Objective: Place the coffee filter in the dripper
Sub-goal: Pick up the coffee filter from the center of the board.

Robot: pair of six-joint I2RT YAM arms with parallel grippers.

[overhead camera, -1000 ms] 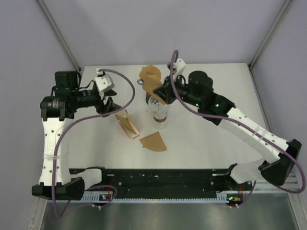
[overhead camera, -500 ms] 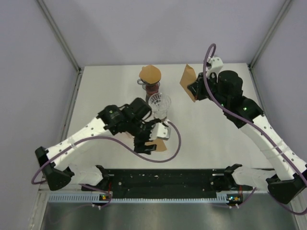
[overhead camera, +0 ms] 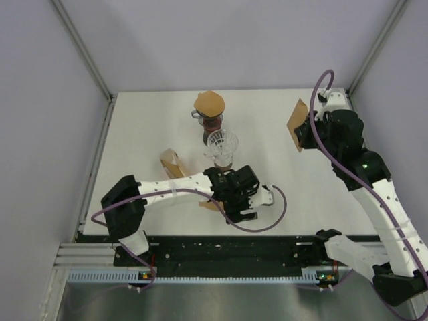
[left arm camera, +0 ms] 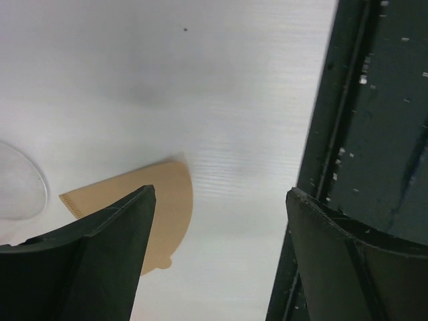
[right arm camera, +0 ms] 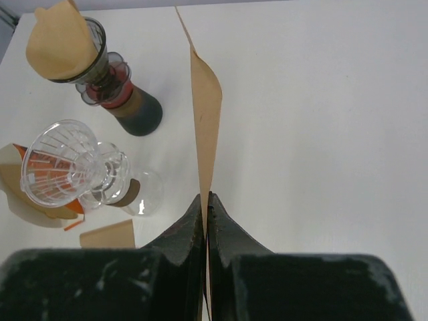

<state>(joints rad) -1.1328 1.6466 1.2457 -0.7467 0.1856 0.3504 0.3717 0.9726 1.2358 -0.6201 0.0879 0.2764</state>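
A brown paper coffee filter (overhead camera: pixel 295 124) hangs over the table's back right, pinched in my shut right gripper (overhead camera: pixel 305 132). In the right wrist view this filter (right arm camera: pixel 206 114) stands edge-on above the closed gripper (right arm camera: pixel 204 198). The clear glass dripper (overhead camera: pixel 222 143) stands at mid-table with nothing in it, and it shows to the left in the right wrist view (right arm camera: pixel 64 160). My left gripper (overhead camera: pixel 235 207) hovers open, low over a second flat filter (overhead camera: pixel 209 205) near the front edge. In the left wrist view that filter (left arm camera: pixel 164 197) lies by the left finger (left arm camera: pixel 100 261), partly between the open fingers.
A dark carafe (overhead camera: pixel 211 126) carrying another dripper with a filter (overhead camera: pixel 210 105) stands behind the clear one. A filter holder (overhead camera: pixel 172 164) sits left of centre. The black front rail (left arm camera: pixel 374 100) runs close beside the left gripper.
The left arm swung from the back left to the front middle and its jaws opened wider. The right arm carried its filter from over the dripper to the back right.
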